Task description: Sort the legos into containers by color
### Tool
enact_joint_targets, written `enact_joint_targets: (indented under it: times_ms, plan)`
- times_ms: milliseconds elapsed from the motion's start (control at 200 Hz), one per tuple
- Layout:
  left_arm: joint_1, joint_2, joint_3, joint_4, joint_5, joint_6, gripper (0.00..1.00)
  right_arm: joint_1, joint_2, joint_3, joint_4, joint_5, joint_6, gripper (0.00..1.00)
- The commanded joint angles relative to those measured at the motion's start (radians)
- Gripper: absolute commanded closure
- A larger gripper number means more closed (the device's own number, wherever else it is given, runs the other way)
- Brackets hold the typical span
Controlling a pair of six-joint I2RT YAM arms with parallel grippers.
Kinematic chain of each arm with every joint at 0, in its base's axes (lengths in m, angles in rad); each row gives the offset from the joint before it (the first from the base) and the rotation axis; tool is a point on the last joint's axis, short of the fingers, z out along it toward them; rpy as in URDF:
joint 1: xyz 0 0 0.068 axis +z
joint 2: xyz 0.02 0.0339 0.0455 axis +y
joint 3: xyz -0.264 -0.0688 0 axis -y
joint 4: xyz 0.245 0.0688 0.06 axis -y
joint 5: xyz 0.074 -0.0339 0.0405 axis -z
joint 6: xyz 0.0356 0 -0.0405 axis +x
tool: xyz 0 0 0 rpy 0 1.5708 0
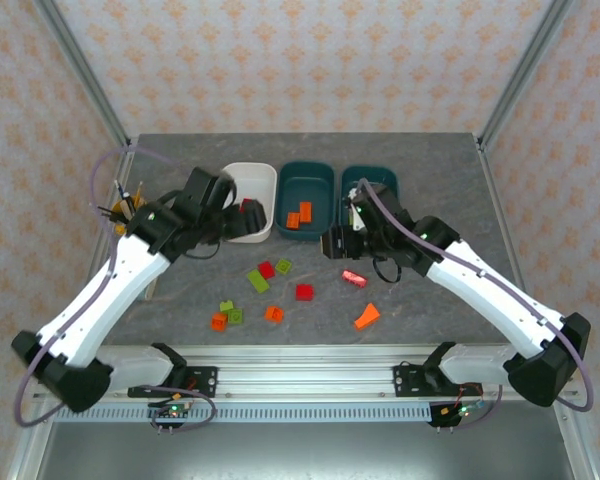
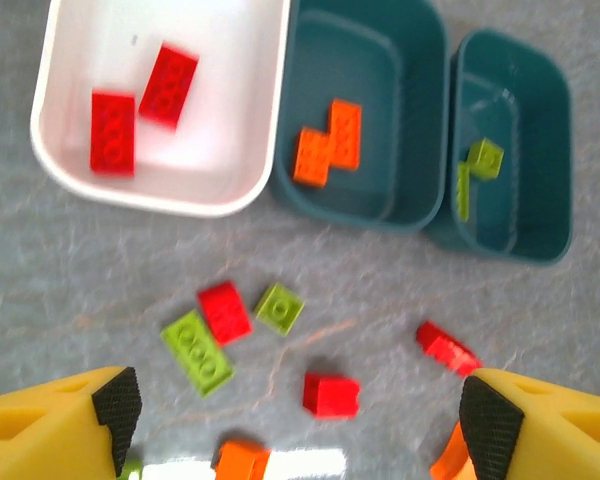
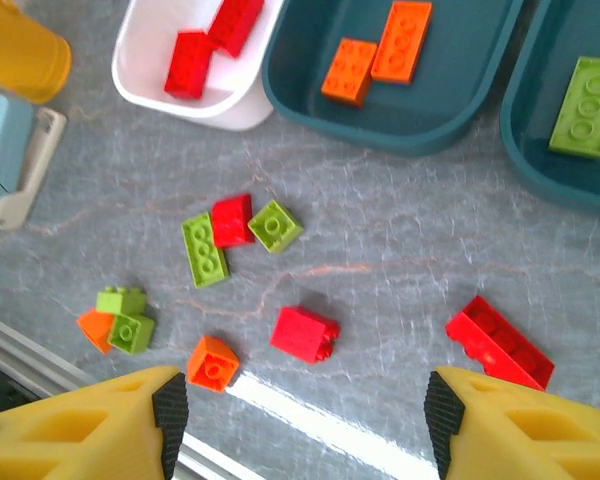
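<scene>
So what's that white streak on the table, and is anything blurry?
Left wrist view: slightly blurred, white glare strip on the grey marbled tabletop. Right wrist view: sharper, same glare as a diagonal streak. Top external view: evenly lit, soft shadows.

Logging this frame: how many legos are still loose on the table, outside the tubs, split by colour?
Red legos: 3
Orange legos: 3
Green legos: 4
Total: 10
</scene>
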Motion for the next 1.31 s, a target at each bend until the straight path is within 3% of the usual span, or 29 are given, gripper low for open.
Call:
enact_joint_targets:
  times_ms: [0,170,450,575,721,866,1121,1301]
  plan:
    - [0.002,-0.128,-0.141,0.059,0.057,-0.061,0.12,0.033,-0.027,-0.033,-0.061,0.078,0.035,0.34]
    - [-0.003,-0.288,-0.321,0.100,0.121,-0.113,0.01,0.072,-0.073,-0.106,-0.126,0.121,0.140,0.36]
    - [-0.009,-0.387,-0.352,0.038,0.141,-0.106,0.00,0.089,-0.124,-0.167,-0.146,0.172,0.340,0.37]
    - [-0.008,-0.398,-0.368,0.030,0.167,-0.106,0.01,0.089,-0.123,-0.194,-0.223,0.208,0.504,0.39]
    - [-0.018,-0.390,-0.398,0.096,0.263,-0.088,0.02,0.089,-0.146,-0.277,-0.267,0.182,0.669,0.38]
    - [-0.044,-0.362,-0.434,0.158,0.359,-0.063,0.02,0.088,-0.111,-0.366,-0.174,0.110,0.757,0.36]
    - [-0.051,-0.327,-0.444,0.166,0.412,-0.030,0.02,0.088,-0.082,-0.550,0.035,0.049,0.939,0.35]
    - [-0.051,-0.302,-0.439,0.180,0.438,-0.020,0.03,0.089,-0.017,-0.589,0.154,0.079,0.969,0.37]
